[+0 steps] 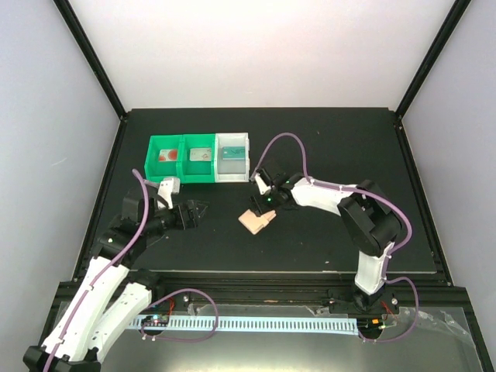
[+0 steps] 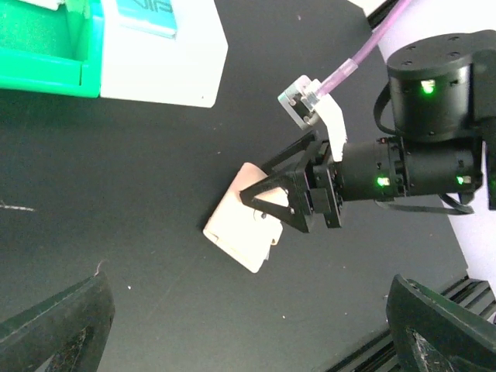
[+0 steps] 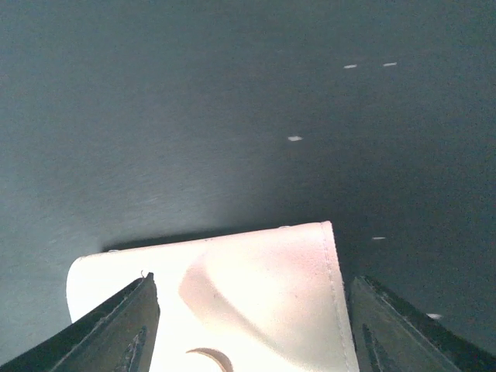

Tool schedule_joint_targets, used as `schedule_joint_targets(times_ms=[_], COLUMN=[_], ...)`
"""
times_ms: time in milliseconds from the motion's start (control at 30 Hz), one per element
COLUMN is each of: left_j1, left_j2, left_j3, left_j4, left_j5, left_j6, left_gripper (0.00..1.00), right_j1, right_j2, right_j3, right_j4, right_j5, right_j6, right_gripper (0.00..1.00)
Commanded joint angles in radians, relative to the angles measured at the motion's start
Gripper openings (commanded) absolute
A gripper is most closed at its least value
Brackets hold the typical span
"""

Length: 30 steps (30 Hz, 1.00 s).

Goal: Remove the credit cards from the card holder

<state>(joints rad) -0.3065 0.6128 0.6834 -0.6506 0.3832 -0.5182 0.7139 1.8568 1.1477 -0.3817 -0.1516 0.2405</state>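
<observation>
The tan card holder point(image 1: 256, 221) lies closed on the black mat, also in the left wrist view point(image 2: 236, 225) and the right wrist view point(image 3: 232, 294). My right gripper point(image 1: 266, 206) is open, low over its near end, one finger on each side point(image 3: 248, 333); it also shows in the left wrist view point(image 2: 256, 184). My left gripper point(image 1: 194, 211) is open and empty, left of the holder point(image 2: 248, 341). A red-pink card point(image 1: 165, 155), a grey-blue card point(image 1: 201, 154) and a teal card point(image 1: 230, 155) lie in the bins.
Two green bins point(image 1: 154, 166) and a white bin point(image 1: 245, 159) stand joined in a row at the back of the mat, just behind the left gripper. The white bin and its teal card point(image 2: 147, 15) show at the top of the left wrist view.
</observation>
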Motion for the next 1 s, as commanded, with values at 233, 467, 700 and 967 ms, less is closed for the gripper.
schedule_joint_targets(times_ms=[233, 467, 700, 967], left_j1=[0.009, 0.008, 0.0, -0.026], left_j2=[0.098, 0.248, 0.454, 0.659], left_j3=[-0.063, -0.132, -0.177, -0.176], left_j4=[0.034, 0.158, 0.319, 0.445], left_j5=[0.095, 0.181, 0.234, 0.257], left_j6=[-0.066, -0.06, -0.047, -0.017], left_gripper=[0.89, 0.68, 0.52, 0.5], right_j1=[0.136, 0.136, 0.135, 0.135], right_j2=[-0.039, -0.135, -0.299, -0.387], right_j3=[-0.02, -0.045, -0.175, -0.263], right_j4=[0.082, -0.033, -0.001, 0.039], right_j5=[-0.092, 0.017, 0.052, 0.054], right_j6=[0.057, 0.321, 0.454, 0.492], right_gripper=[0.65, 0.6, 0.54, 0.53])
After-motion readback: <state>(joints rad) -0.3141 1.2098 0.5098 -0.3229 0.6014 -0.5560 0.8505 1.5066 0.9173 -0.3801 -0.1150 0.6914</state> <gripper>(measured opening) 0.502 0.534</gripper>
